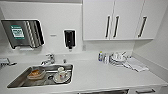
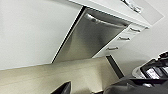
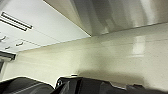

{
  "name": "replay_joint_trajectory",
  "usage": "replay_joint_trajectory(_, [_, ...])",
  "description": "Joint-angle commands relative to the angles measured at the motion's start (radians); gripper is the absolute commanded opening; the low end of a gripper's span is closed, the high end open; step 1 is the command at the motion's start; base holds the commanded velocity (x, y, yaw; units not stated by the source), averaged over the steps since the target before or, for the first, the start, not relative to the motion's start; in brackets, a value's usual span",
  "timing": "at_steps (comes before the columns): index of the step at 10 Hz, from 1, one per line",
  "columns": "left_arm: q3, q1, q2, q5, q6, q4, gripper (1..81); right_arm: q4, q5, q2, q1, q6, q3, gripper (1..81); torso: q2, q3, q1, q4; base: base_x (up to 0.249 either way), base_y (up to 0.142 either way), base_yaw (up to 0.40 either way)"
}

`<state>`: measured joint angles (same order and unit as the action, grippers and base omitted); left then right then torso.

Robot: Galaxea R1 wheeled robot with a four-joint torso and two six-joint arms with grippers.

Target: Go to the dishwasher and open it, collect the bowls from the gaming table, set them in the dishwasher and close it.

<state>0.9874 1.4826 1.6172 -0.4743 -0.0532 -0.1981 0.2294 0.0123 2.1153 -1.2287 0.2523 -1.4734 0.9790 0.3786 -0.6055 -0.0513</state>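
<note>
We face a white countertop (image 1: 105, 75) with white wall cabinets (image 1: 117, 20) above it. Set into the counter is a steel sink (image 1: 17, 81) holding a brown-orange bowl (image 1: 36, 73) and a white cup (image 1: 61, 72) on a plate. A faucet (image 1: 48, 59) stands behind the sink, a paper-towel dispenser (image 1: 22, 33) and a black soap dispenser (image 1: 69, 38) hang on the wall, and dishes with a cloth (image 1: 136, 64) lie toward the counter's right.

In the left wrist view, the dishwasher (image 2: 92, 37) sits closed under the counter, its steel front beside white drawers (image 2: 120, 41), above a pale floor (image 2: 75, 75). We cannot tell whether either pincer is spread or pressed together.
</note>
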Motion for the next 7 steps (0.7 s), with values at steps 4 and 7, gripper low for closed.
replay_joint_trajectory(4, [-0.067, -0.067, -0.112, 0.005, -0.007, -0.030, 81.1, -0.008, 0.049, -0.111, 0.142, 0.041, 0.099, 81.1, 0.189, 0.169, -0.120, 0.000, 0.000, 0.000, 0.000])
replay_joint_trajectory(7, [-0.085, -0.089, -0.144, -0.009, -0.005, -0.035, 81.1, -0.008, 0.044, -0.137, 0.163, 0.064, 0.130, 81.1, 0.298, 0.274, -0.190, 0.000, 0.000, 0.000, 0.000])
